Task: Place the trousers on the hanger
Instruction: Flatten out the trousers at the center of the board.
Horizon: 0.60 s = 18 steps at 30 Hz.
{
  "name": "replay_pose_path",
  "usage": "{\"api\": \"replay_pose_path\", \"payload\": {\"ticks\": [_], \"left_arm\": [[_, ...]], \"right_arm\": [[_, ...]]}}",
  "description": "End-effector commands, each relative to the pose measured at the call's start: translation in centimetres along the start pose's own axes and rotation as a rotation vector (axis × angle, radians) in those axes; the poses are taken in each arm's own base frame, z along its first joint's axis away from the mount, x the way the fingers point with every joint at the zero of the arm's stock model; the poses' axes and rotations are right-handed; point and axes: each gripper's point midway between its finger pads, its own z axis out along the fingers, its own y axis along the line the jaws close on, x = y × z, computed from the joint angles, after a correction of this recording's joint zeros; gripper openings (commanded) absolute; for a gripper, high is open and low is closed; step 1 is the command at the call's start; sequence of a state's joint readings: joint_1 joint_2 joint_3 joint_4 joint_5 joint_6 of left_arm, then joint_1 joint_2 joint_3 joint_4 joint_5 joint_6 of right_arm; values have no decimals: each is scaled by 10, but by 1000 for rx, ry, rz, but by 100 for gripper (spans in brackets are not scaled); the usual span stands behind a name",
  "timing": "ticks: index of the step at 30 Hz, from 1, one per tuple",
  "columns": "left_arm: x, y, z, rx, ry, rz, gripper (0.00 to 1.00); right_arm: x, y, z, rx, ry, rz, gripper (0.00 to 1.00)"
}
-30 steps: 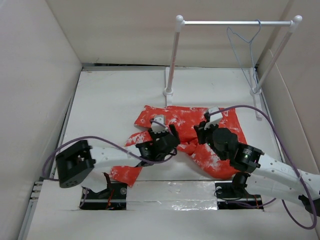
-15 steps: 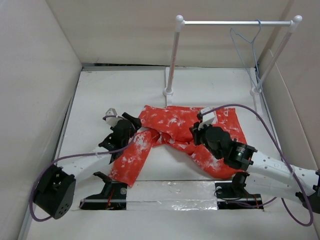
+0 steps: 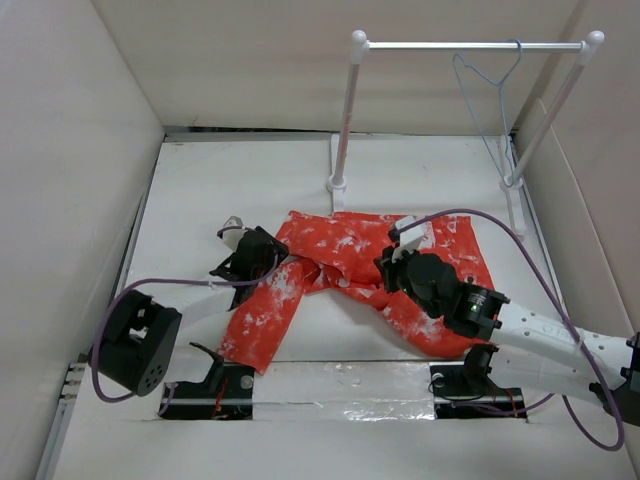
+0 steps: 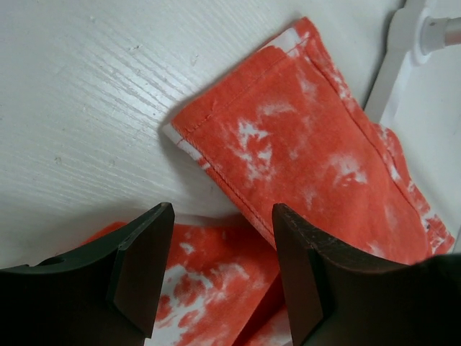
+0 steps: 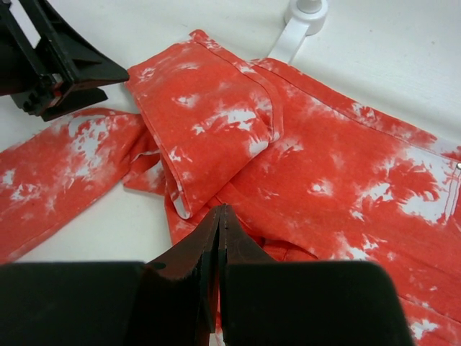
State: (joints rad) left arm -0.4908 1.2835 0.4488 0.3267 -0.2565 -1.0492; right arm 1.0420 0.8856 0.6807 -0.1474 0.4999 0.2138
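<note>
The orange-red trousers (image 3: pixel 350 250) lie flat mid-table, one leg running down-left (image 3: pixel 262 315) and one down-right (image 3: pixel 435 325). A folded cuff shows in the left wrist view (image 4: pixel 288 137) and the right wrist view (image 5: pixel 209 115). My left gripper (image 3: pixel 270 248) is open and empty, its jaws (image 4: pixel 222 216) just above the left leg beside that cuff; it also shows in the right wrist view (image 5: pixel 57 65). My right gripper (image 3: pixel 384 266) is shut, its tip (image 5: pixel 220 210) well above the crotch fabric, nothing seen between the jaws. The blue-grey wire hanger (image 3: pixel 490 100) hangs at the rail's right end.
The white two-post rail stand (image 3: pixel 345 110) stands at the back, its right post (image 3: pixel 550 105) near the right wall. One post foot shows in the wrist views (image 4: pixel 425 29) (image 5: pixel 306 11). Box walls close in left, right and behind.
My left gripper left the trousers' middle and swung out to the left, and the left leg now lies stretched down-left. My right gripper crept slightly left. The hanger swayed a little.
</note>
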Motion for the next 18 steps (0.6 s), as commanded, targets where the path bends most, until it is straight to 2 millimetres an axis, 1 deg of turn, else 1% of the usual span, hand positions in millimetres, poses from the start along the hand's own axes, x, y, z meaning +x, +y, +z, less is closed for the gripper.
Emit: {"api": "replay_pose_path", "payload": {"ticks": [1, 5, 7, 9, 12, 13, 15, 16, 17, 18], "left_arm": [[-5, -18, 9, 24, -7, -23, 54], [-3, -18, 19, 2, -5, -23, 49], [-2, -13, 25, -19, -12, -30, 46], [-5, -11, 28, -31, -35, -34, 42], [-20, -17, 33, -27, -82, -43, 27], [-31, -25, 35, -15, -103, -55, 17], [-43, -32, 37, -10, -113, -53, 6], [-62, -46, 37, 12, -138, -71, 0], [-68, -45, 37, -10, -138, -54, 0], [-80, -51, 35, -7, -156, -53, 0]], "right_arm": [[-11, 12, 3, -42, -42, 25, 5], [-5, 14, 5, -53, -31, 25, 5], [-3, 13, 5, -51, -30, 26, 5], [-2, 13, 4, -53, -31, 25, 5], [-3, 13, 4, -57, -34, 29, 5], [-2, 13, 4, -54, -32, 26, 5], [-2, 11, 3, -48, -31, 26, 5], [-1, 9, 3, -37, -31, 26, 5], [-1, 6, 2, -22, -35, 29, 5], [-1, 3, 2, -9, -37, 32, 5]]}}
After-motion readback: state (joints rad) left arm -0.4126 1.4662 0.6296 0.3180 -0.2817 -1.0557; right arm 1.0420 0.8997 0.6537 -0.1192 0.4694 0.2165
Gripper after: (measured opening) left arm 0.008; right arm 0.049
